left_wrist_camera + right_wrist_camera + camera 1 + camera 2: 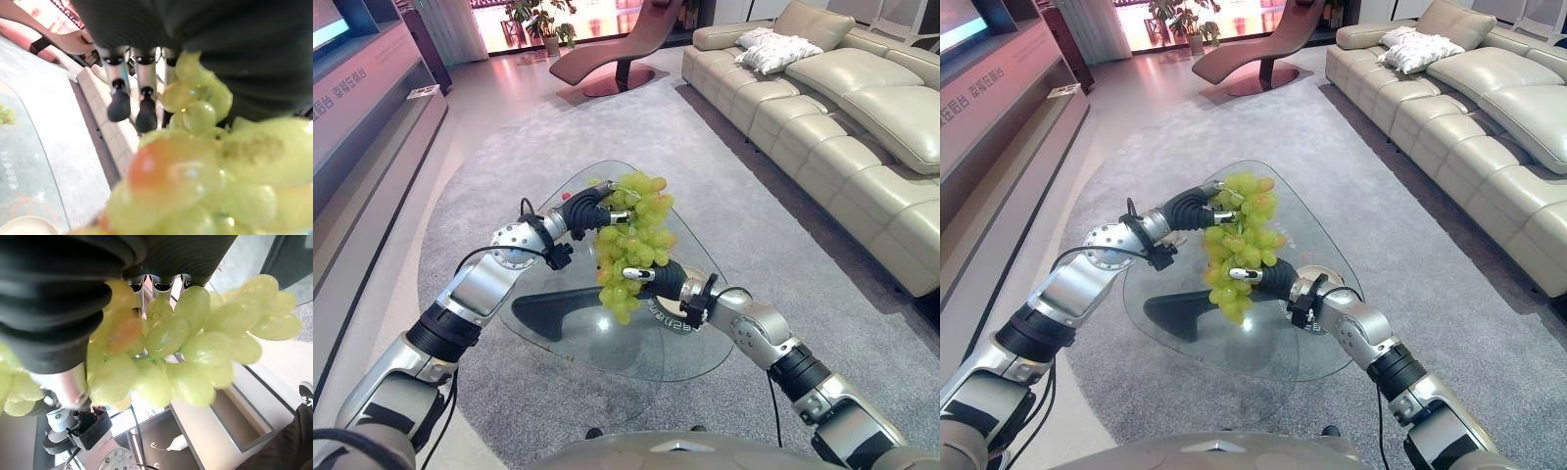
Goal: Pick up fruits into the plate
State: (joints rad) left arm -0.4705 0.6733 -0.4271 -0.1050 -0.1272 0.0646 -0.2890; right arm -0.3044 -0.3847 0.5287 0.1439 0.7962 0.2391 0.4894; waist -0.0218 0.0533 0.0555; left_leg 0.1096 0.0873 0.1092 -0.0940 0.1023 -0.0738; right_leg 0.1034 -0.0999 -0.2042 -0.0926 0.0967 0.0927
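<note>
Grapes, a large bunch of pale green ones, hang in the air above the rounded triangular glass coffee table, held between both hands. Going from largest to smallest: a grey round rug lies under the table, a cream leather sofa runs along the 2 o'clock side of the room, and a brown curved lounge chair stands at 12 o'clock. A white cushion lies on the sofa. On the glass, at 4 o'clock from the bunch and partly behind the right wrist, sits a small round white plate. There is print on the glass by the plate, too small to read.

The left hand grips the top of the bunch at its 10 o'clock side; some fingers show straight in the left wrist view, and grapes press against its palm. The right hand takes the lower part, fingers still open and closing around the grapes.
</note>
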